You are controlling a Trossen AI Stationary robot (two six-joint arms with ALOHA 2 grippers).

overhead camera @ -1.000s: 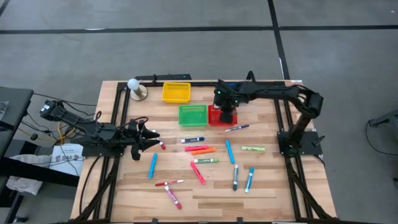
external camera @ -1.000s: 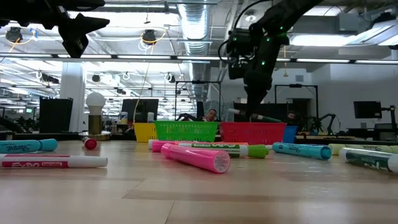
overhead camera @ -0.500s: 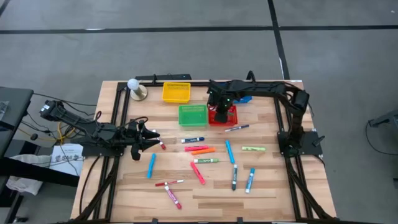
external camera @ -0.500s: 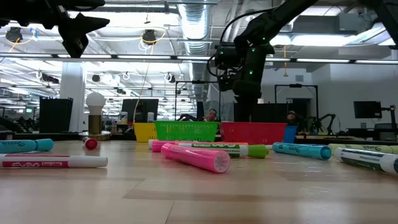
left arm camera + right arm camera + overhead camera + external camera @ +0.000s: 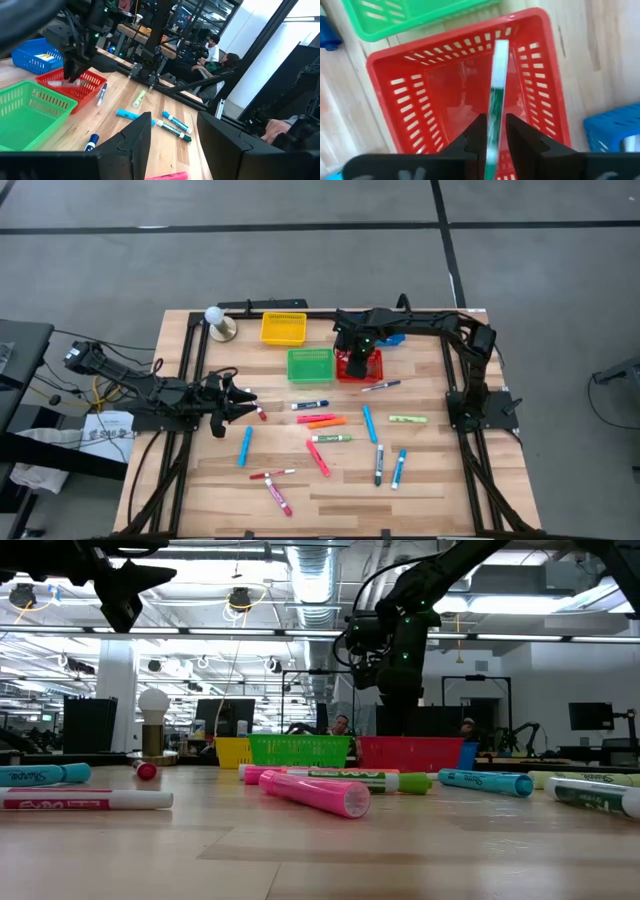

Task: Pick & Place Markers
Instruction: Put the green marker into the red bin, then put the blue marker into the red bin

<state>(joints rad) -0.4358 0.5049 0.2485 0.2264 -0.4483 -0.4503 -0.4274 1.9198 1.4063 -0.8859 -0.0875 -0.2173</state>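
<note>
The left pincer (image 5: pixel 238 402) waits at the bench's (image 5: pixel 440 485) left edge, fingers spread and empty. Loose markers (image 5: pixel 330 438) lie scattered mid-bench. The right pincer (image 5: pixel 492 131) hangs over the red basket (image 5: pixel 542 85), its fingers pinching a green-and-white marker (image 5: pixel 496 95) that points down into it. Markers look light, stiff and smooth-barrelled; grasp mid-barrel, across the width.

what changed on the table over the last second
The right arm dipped slightly, and the right gripper still hangs over the red basket with a green marker between its parting fingers, blurred, maybe slipping out. The left gripper kept its place by the left edge, and the loose markers and green basket did not move.
</note>
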